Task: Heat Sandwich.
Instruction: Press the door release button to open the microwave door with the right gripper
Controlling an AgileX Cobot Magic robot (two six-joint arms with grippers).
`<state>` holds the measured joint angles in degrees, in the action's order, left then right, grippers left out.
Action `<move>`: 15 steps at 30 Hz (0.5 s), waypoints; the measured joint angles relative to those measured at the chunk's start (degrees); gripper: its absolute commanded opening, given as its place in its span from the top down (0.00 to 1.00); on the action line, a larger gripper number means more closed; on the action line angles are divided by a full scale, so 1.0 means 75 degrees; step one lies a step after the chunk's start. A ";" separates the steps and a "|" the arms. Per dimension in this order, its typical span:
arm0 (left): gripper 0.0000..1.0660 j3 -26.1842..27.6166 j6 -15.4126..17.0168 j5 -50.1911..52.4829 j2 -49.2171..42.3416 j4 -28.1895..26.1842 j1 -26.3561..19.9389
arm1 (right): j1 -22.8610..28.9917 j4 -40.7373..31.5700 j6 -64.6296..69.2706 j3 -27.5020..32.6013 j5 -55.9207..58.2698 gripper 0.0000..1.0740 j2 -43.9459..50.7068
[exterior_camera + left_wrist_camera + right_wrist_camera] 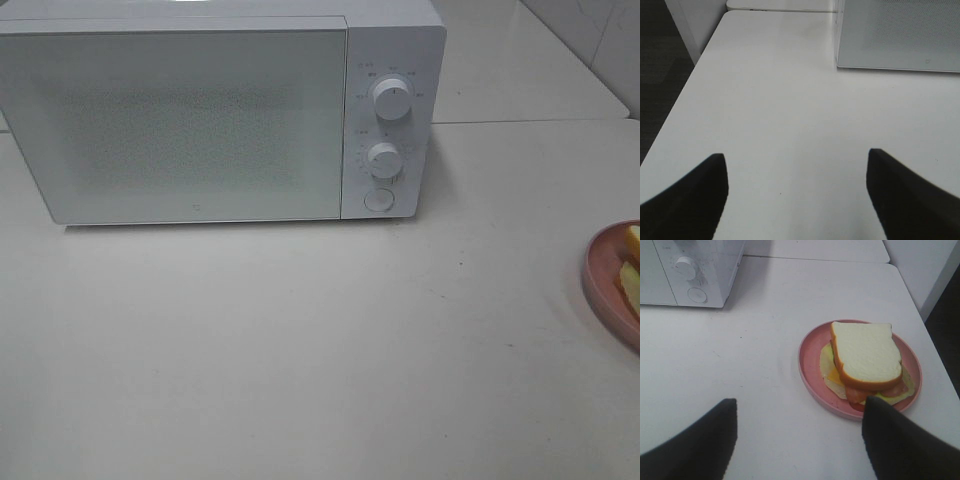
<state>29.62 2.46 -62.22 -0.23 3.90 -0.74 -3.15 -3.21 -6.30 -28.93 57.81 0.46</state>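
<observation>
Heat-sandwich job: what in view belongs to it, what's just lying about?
Job:
- sandwich
- pink plate under it
- microwave, door shut

Just there:
- table
- adjoining table behind
- dark floor

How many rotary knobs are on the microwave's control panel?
2: the upper knob near the microwave's top, the lower knob directly below it, above the round button.

Round pink plate (809, 365) sits near right edge of white table (300, 350), second white tabletop (520, 70) abuts behind, dark floor (660, 75) alongside.
</observation>
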 measured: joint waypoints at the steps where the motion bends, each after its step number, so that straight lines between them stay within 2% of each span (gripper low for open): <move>1: 0.31 0.0000 0.0000 0.0000 0.0000 0.0000 0.0000 | 0.0000 0.0000 0.0000 0.0000 0.0000 0.36 0.0000; 15: 0.31 0.0000 0.0000 0.0000 0.0000 0.0000 0.0000 | 0.0000 0.0008 0.0122 0.0000 0.0000 0.36 0.0000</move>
<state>29.62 2.46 -62.22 -0.23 3.90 -0.74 -3.15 -3.15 -5.39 -28.93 57.81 0.46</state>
